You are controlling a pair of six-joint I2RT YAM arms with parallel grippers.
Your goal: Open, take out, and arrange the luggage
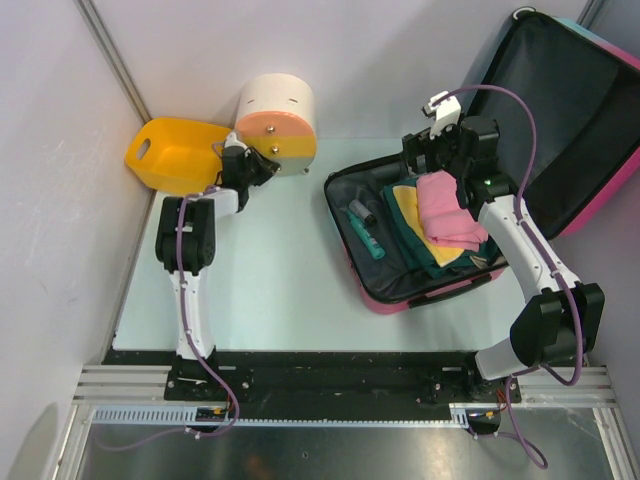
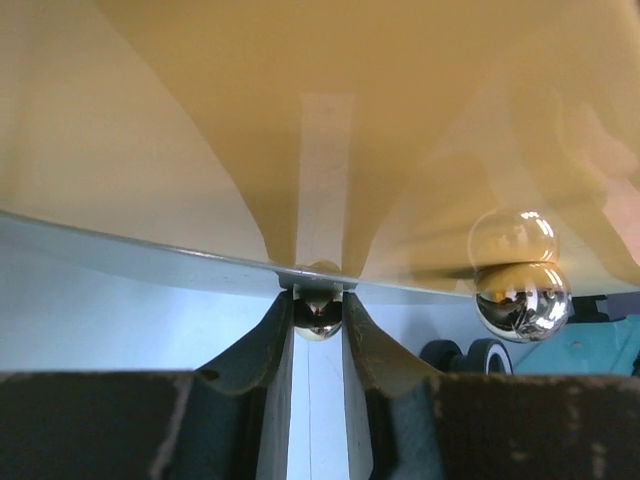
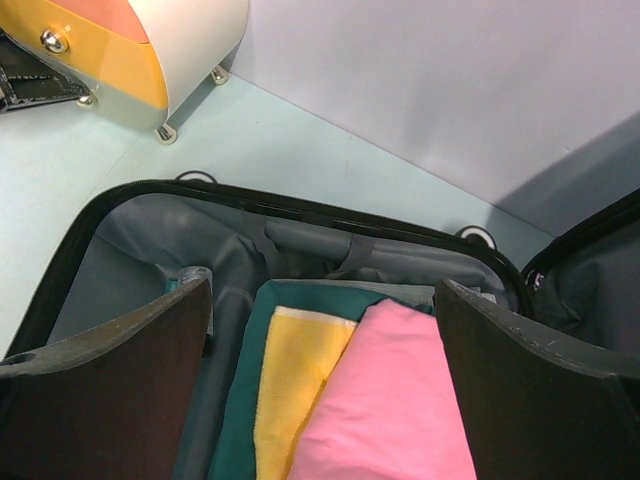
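Observation:
The luggage (image 1: 400, 298) lies open on the right of the table, its lid (image 1: 570, 110) tilted back against the wall. Inside are a folded pink cloth (image 1: 447, 210), a yellow towel (image 1: 405, 200), a dark green cloth (image 1: 420, 250) and a teal tube (image 1: 367, 238). My right gripper (image 1: 435, 150) is open over the far end of the stack. In the right wrist view the gripper (image 3: 322, 290) straddles the pink cloth (image 3: 390, 400) and the yellow towel (image 3: 295, 380) without touching them. My left gripper (image 1: 262, 165) is shut on a metal knob (image 2: 319, 312) of the round drawer box (image 1: 275, 120).
A yellow plastic basket (image 1: 175, 150) stands at the back left beside the drawer box. A second metal knob (image 2: 520, 300) sits to the right on the box front (image 2: 200, 130). The luggage's black wheels (image 2: 470, 355) show beyond it. Walls close in the back and the left.

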